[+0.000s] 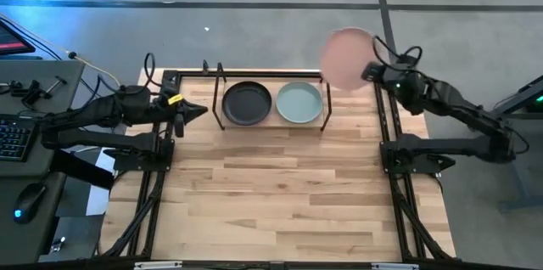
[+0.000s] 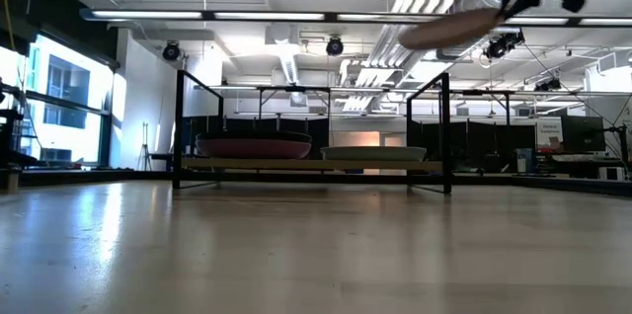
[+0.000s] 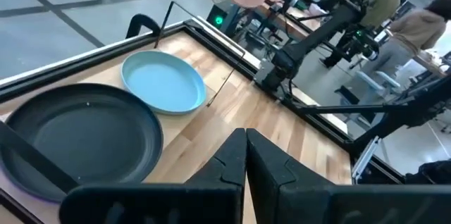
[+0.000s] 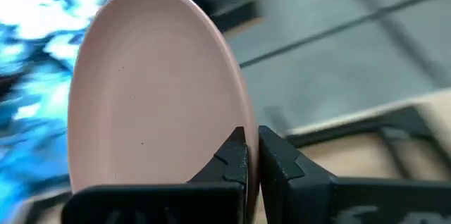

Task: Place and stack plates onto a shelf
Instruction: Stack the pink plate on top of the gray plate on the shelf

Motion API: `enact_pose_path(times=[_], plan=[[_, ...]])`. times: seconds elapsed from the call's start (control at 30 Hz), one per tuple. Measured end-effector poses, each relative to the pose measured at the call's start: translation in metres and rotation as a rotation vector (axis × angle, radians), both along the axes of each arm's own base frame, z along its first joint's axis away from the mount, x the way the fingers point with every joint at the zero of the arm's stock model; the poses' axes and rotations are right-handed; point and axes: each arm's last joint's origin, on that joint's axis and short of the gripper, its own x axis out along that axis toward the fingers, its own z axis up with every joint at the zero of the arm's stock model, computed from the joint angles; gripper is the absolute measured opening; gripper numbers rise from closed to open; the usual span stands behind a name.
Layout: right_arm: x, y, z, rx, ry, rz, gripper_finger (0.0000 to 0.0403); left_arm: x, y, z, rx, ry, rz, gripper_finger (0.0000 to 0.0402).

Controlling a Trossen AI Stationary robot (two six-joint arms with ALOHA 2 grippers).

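Note:
The pale pink plate (image 1: 344, 56) is up in the air beyond the table's far right corner, in my right gripper (image 1: 371, 72), which is shut on it. In the low view it slants high (image 2: 446, 28) above the shelf (image 2: 311, 164). On the shelf's board the black plate (image 1: 247, 103) sits on the left, stacked on the purple plate (image 3: 29, 191), of which only a rim shows. The pale blue-green plate (image 1: 299, 103) sits on the right. My left gripper (image 1: 193, 110) is shut and hovers just left of the shelf, touching nothing. My right gripper pinches the pink plate's rim (image 4: 236, 122) between its two fingers, coming from the table's right side. The plate is lifted clear and tilted (image 2: 446, 28), its far edge lower than the held edge.
A larger black metal frame (image 1: 170, 75) runs along the table's edges. The wooden table (image 1: 280, 194) lies bare in front of the shelf. A keyboard and mouse (image 1: 30, 198) sit off to the left. People and equipment (image 3: 416, 20) stand beyond the table's right side.

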Motion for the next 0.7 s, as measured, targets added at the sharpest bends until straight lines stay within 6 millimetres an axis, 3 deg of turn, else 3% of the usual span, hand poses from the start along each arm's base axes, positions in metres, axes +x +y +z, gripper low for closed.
enact_pose_path(times=[0.13,0.33,0.53,0.7], plan=[[-0.015,-0.003,-0.012,0.067,0.094,-0.156,0.0,0.002,0.0,-0.001,-0.016,0.007,0.003,0.0],[-0.016,-0.01,-0.045,0.179,0.249,-0.23,0.0,0.008,0.001,-0.003,-0.02,0.029,0.004,0.0],[-0.013,-0.011,-0.102,0.389,0.309,-0.142,0.0,0.009,0.0,-0.004,-0.038,0.03,0.0,0.0],[-0.013,-0.007,-0.13,0.417,0.171,-0.02,0.0,0.009,0.0,-0.004,-0.045,0.027,0.001,0.0]])
